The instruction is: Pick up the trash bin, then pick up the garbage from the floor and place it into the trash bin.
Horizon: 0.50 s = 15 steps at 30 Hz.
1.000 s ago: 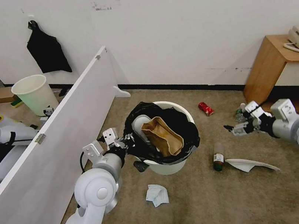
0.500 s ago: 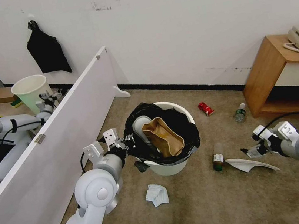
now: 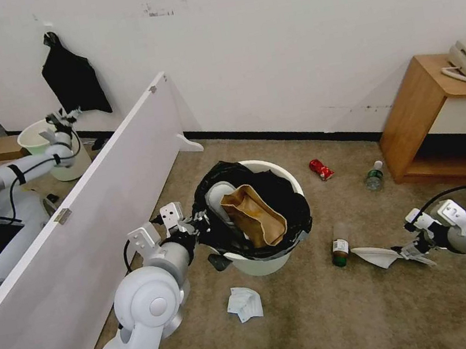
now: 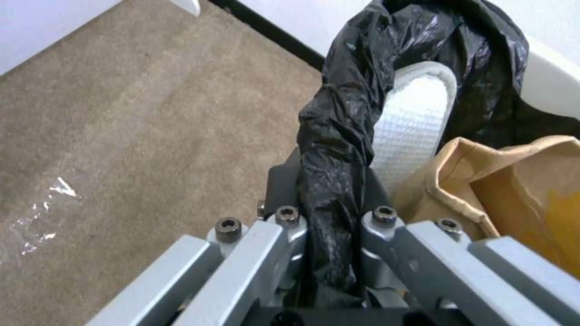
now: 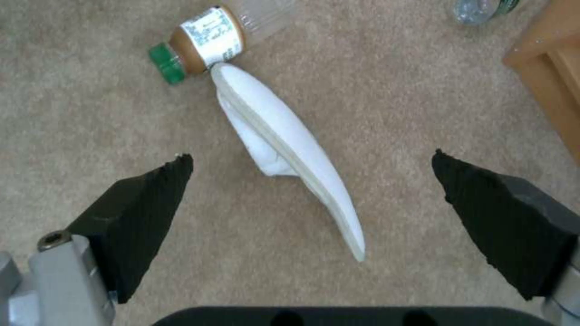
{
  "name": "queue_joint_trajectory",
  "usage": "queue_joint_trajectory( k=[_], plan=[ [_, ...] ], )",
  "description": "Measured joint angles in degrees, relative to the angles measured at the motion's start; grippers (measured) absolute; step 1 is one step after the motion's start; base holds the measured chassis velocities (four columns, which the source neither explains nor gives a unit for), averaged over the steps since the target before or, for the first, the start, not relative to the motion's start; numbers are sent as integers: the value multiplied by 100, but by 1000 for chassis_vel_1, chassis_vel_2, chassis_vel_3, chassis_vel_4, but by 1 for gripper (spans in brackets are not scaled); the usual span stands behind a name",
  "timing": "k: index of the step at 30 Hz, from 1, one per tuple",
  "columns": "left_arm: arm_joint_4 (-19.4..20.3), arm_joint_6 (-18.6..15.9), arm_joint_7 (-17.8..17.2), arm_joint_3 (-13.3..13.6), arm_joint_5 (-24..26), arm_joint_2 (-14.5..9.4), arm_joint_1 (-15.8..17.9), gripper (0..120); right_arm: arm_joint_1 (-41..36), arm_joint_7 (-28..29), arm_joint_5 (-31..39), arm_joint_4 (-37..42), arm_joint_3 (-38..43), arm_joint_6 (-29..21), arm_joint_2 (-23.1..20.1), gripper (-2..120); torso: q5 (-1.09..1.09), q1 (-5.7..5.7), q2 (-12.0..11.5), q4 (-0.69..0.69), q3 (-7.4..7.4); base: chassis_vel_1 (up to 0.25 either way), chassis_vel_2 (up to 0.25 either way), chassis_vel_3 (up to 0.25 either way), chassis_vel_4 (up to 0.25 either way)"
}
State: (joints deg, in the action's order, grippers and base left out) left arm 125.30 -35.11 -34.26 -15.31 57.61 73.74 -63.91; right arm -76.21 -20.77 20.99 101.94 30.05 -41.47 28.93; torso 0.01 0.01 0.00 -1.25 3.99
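The trash bin (image 3: 261, 263), white with a black bag over its rim, stands mid-carpet. My left gripper (image 3: 202, 223) is shut on its bag-covered rim (image 4: 332, 199). Inside lie a white slipper (image 4: 414, 122) and a brown paper bag (image 3: 253, 213). My right gripper (image 3: 409, 248) hangs low over another white slipper (image 3: 380, 255) on the floor, open, its fingers (image 5: 145, 213) either side of that slipper (image 5: 284, 149) and clear of it. More garbage lies around: a green-capped bottle (image 3: 340, 246), a crumpled tissue (image 3: 244, 303), a red packet (image 3: 321, 169) and a clear bottle (image 3: 373, 175).
A white partition board (image 3: 99, 177) runs along my left. Behind it another robot's arm (image 3: 22, 168) reaches over a cream-green bin (image 3: 68, 164). A wooden side table (image 3: 440, 114) with a phone stands at the right wall.
My right gripper has come down and back from near the clear bottle to just over the floor slipper. Behind the partition, the other robot's arm has risen to the cream-green bin.
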Motion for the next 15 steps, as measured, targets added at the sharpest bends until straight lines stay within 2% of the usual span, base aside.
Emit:
queue_joint_trajectory(
  k=[8, 15],
  plan=[
    [5, 0, 4, -10, -13, 16, -11, 4, 453, -17, -155, -260, -361, 125, 137, 100, -1, 0, 0, 2, 0, 0, 0, 0, 0],
    [12, 2, 20, -24, -36, 26, -50, 4, 778, -219, -622, -753, -585, 419, 314, 100, 0, 0, 0, 0, 0, 0, 0, 0, 0]
  ],
)
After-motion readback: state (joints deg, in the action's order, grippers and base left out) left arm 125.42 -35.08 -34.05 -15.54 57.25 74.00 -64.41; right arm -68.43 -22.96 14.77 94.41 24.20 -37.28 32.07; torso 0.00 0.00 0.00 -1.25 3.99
